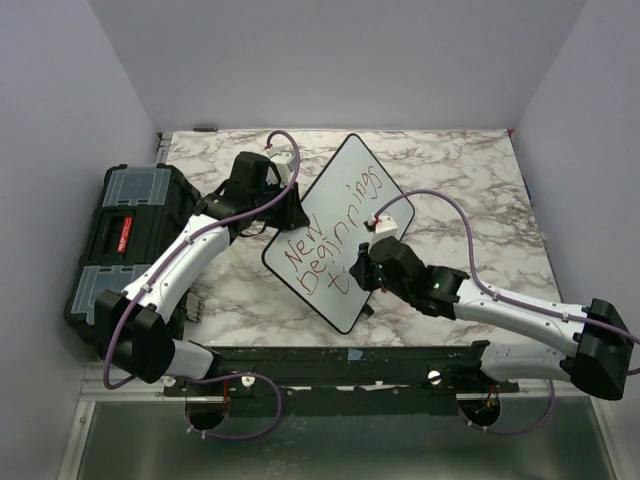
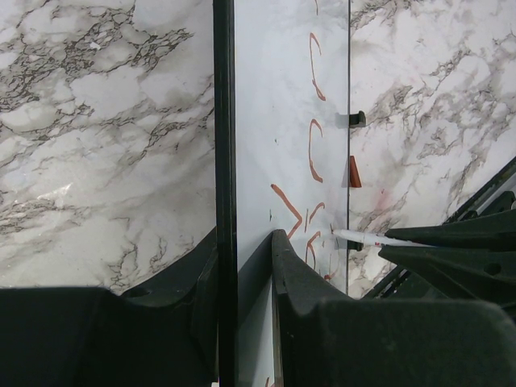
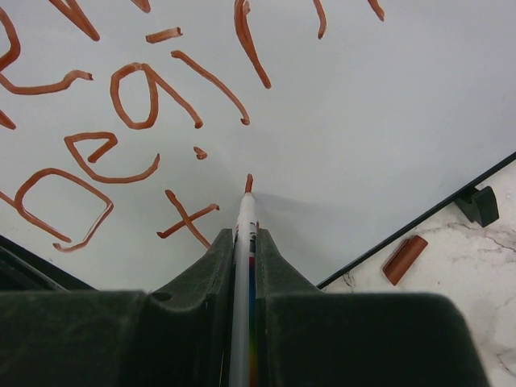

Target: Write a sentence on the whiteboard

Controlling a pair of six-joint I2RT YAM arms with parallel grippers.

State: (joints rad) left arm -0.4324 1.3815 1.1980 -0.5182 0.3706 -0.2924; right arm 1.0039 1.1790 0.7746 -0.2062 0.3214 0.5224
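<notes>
Overhead, the whiteboard sits centred on the table, the left gripper clamped on its 10 o'clock edge; both wrist views show the right gripper pinching a marker, tip on the board beside red lettering.

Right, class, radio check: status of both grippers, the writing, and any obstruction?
Left gripper shut on whiteboard edge. Right gripper shut on marker, tip at board. Sentence reads New Beginnings t. Marker cap beside board, not blocking.

The table holds one whiteboard, one marker, one red cap, one black toolbox, and two arms: left arm, right arm.
</notes>
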